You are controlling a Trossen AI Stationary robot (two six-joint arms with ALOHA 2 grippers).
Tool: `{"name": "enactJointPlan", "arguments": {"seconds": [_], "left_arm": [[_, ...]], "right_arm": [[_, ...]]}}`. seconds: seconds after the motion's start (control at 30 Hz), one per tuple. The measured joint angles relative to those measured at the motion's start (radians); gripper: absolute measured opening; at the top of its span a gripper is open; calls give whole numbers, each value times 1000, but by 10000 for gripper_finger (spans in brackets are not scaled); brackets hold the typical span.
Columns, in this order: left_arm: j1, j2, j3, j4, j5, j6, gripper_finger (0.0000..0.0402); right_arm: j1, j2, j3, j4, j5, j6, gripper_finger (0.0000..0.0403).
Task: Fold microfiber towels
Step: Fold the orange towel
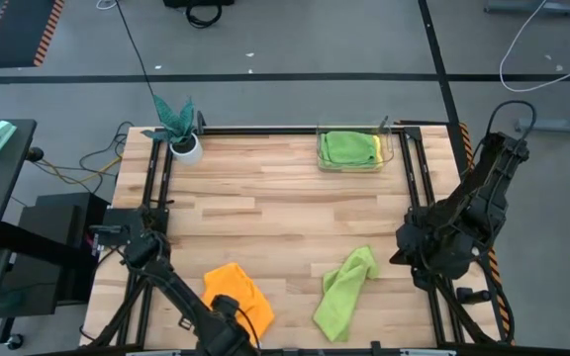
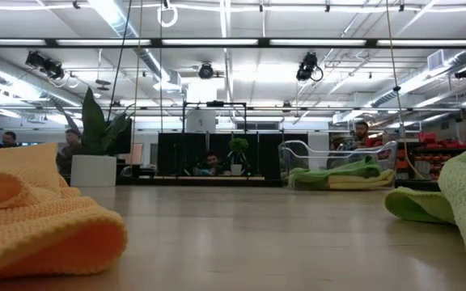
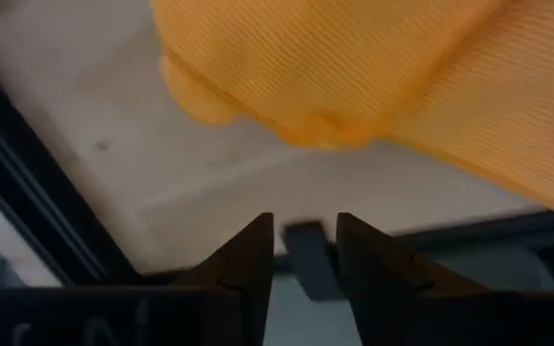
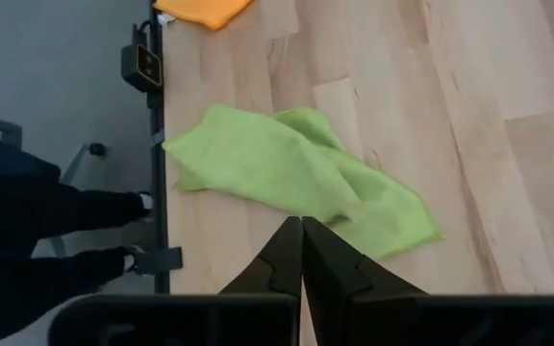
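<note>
From above, nearest the lens is the left arm, its gripper just beside the orange towel at the table's near edge. A loose lime towel lies crumpled near the orange towel, toward the right arm; a clear bin well apart from it at the far edge holds a folded lime towel and a yellow towel. A potted plant stands at the far corner. The right gripper waits beyond the loose lime towel.

At table height, the orange towel bulks closest, bunched and doubled over; the loose lime towel is cut off at the frame edge, and the bin sits far behind.

The left wrist view shows its fingers standing a narrow gap apart, holding nothing, with the orange towel just ahead. The fold on it looks unfinished; next, I judge, a free corner must be pinched and carried across. Which corner is free cannot be made out.

The right wrist view shows its fingers pressed together, empty, above the loose lime towel.
</note>
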Motion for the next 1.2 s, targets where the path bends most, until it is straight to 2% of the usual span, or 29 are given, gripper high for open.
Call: {"name": "enactJointPlan", "arguments": {"seconds": [0.3, 0.57, 0.87, 1.03, 1.2], "left_arm": [[5, 1, -127, 77, -26, 312, 142], [11, 1, -140, 81, -42, 504, 152], [11, 1, -139, 180, -101, 618, 152], [11, 1, -139, 179, -121, 617, 154], [12, 1, -139, 173, -121, 590, 119]], "right_arm": [[1, 0, 0, 6, 0, 62, 16], [12, -1, 0, 5, 0, 86, 16], [11, -1, 0, 5, 0, 102, 16], [11, -1, 0, 5, 0, 102, 16], [11, -1, 0, 5, 0, 103, 16]]}}
